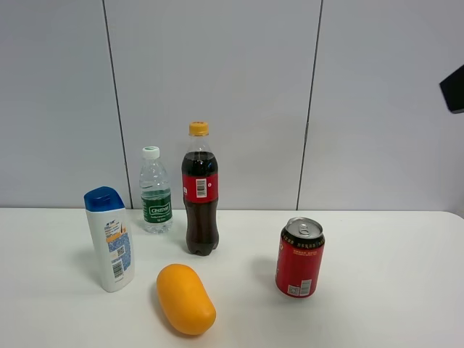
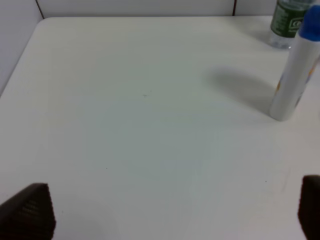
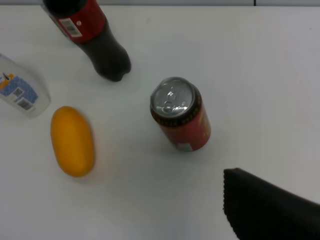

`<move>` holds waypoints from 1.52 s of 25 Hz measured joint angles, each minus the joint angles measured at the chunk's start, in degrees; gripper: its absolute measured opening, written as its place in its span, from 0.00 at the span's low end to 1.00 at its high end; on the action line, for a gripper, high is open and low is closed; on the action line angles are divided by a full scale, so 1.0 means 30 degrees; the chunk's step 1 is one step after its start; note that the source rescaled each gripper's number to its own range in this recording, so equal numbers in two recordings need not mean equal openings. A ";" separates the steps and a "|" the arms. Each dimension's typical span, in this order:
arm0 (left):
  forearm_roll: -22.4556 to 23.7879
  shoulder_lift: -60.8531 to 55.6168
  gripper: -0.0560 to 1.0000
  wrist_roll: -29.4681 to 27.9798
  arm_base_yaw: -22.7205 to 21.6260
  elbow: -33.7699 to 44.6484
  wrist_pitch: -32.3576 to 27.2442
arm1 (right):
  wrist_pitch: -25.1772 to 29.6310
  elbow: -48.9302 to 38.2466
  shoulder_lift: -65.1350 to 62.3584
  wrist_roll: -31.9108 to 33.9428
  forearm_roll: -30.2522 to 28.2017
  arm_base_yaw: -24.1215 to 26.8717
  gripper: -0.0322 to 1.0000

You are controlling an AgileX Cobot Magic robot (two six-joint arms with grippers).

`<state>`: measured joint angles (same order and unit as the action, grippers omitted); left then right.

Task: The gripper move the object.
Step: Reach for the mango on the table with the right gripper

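The object, a smooth orange-yellow oval fruit point(image 1: 185, 299), lies on the white table near the front, between the shampoo bottle and the red can. It also shows in the right wrist view point(image 3: 73, 141). My right gripper hangs high above the table, to the right of the can. Only one black finger point(image 3: 270, 210) shows, with nothing beside it or in it. A black part of that arm point(image 1: 453, 88) shows at the right edge of the exterior view. My left gripper point(image 2: 170, 215) is open and empty over bare table, left of the shampoo bottle. The fruit is out of the left wrist view.
A red soda can point(image 1: 299, 258) stands right of the fruit. A cola bottle point(image 1: 200, 192) and a water bottle point(image 1: 155, 192) stand behind it. A white shampoo bottle with a blue cap point(image 1: 110, 239) stands to its left. A grey wall runs behind the table.
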<state>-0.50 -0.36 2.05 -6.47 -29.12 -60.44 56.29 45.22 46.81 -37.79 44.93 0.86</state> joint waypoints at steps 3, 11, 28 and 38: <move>0.0000 0.0000 1.00 0.0000 0.0000 0.0000 0.0000 | -0.0769 0.0000 0.1137 -0.0170 -0.0275 -0.0686 1.00; 0.0000 0.0000 1.00 0.0000 0.0000 0.0000 0.0000 | -0.5976 0.0461 0.4639 0.3774 -0.4424 -0.8313 1.00; 0.0000 0.0000 1.00 0.0000 0.0000 0.0000 0.0000 | -0.6262 0.9104 1.6524 1.2826 -1.2416 -1.6509 1.00; 0.0000 0.0000 1.00 0.0000 0.0000 0.0000 0.0000 | -0.5258 0.9625 1.8899 1.5591 -1.3006 -1.6846 1.00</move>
<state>-0.50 -0.36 2.05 -6.47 -29.12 -60.44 40.51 74.09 103.51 8.98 5.92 -49.68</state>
